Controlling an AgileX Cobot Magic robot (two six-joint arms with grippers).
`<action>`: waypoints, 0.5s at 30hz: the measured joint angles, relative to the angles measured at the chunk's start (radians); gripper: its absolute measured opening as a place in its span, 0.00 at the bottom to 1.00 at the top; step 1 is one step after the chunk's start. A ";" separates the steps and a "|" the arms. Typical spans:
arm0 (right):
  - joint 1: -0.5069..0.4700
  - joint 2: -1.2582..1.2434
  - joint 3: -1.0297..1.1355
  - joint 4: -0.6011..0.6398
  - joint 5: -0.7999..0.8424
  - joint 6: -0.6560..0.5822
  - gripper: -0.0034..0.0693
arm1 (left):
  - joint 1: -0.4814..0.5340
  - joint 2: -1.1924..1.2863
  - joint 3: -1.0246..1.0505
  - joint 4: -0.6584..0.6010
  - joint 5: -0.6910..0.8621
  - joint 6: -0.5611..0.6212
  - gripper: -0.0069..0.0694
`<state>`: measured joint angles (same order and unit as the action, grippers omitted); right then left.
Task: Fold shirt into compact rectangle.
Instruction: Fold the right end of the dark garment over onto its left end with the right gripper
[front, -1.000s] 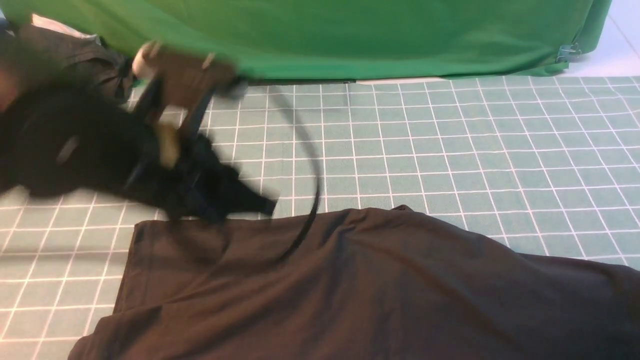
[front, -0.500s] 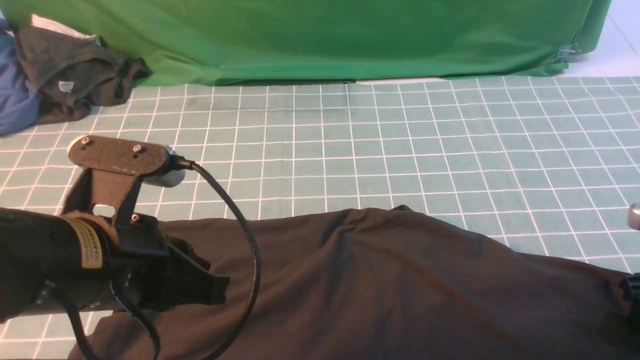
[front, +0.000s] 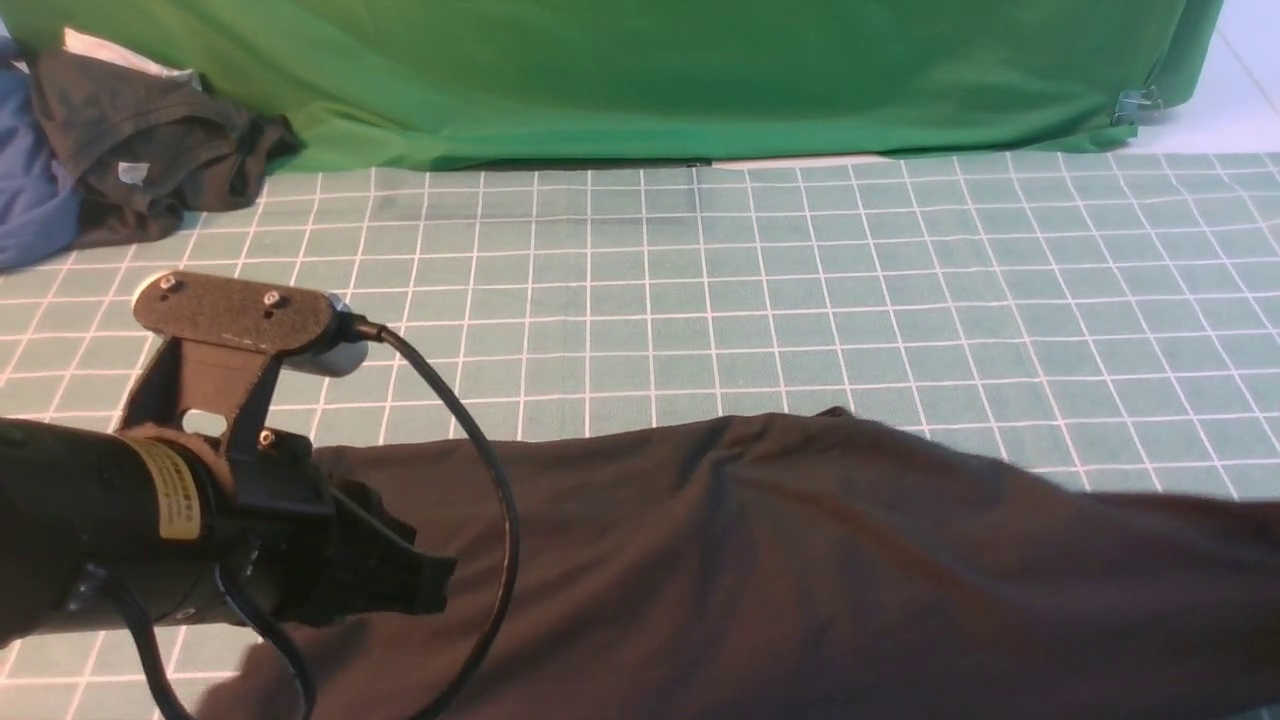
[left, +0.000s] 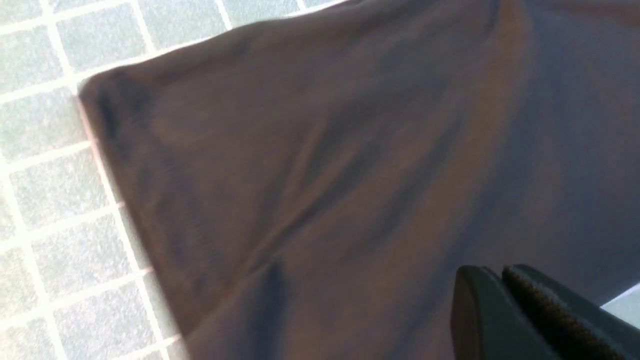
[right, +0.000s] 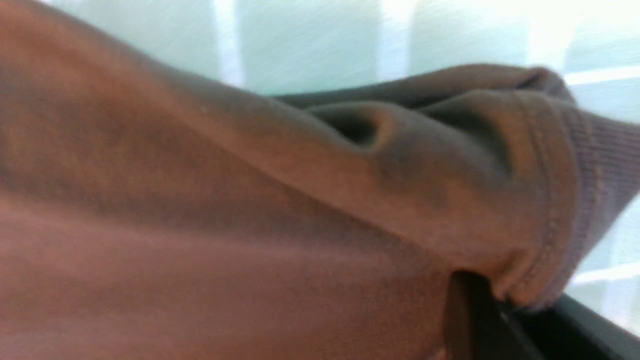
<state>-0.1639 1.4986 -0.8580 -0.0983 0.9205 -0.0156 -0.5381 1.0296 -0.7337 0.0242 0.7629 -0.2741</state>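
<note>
Front cam: the shirt (front: 800, 560) lies along the near worktop (front: 800, 300), long axis left-right, with the left hand (front: 425, 585) over its left end. There's a yellow sticker (front: 168, 490) on that arm, text unreadable, and no logo showing.

Left wrist cam: that hand's pressed together, no cloth visibly in it.

Right wrist cam: the right hand (right: 515, 320) looks clamped on the shirt's ribbed edge, so I reckon it leads.

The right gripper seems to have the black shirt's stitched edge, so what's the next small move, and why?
Probably raise the right gripper slightly, testing the grip before folding. The stitched edge of the shirt looks pinched in it, while most of the cloth lies spread on the grid mat. The left gripper, shut, sits over the shirt's other end.
</note>
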 joint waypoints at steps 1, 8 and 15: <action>-0.008 -0.013 -0.010 -0.007 0.007 0.007 0.13 | 0.000 0.000 0.000 0.000 0.003 0.000 0.11; -0.102 -0.060 -0.111 0.000 0.148 0.003 0.13 | 0.000 -0.020 0.000 0.075 0.085 -0.016 0.11; 0.056 -0.155 -0.247 0.205 0.211 -0.053 0.13 | 0.003 -0.073 0.000 0.344 0.225 -0.213 0.11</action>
<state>-0.1081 1.3435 -1.1050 0.1063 1.1315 -0.0683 -0.5355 0.9565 -0.7337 0.3684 0.9875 -0.4868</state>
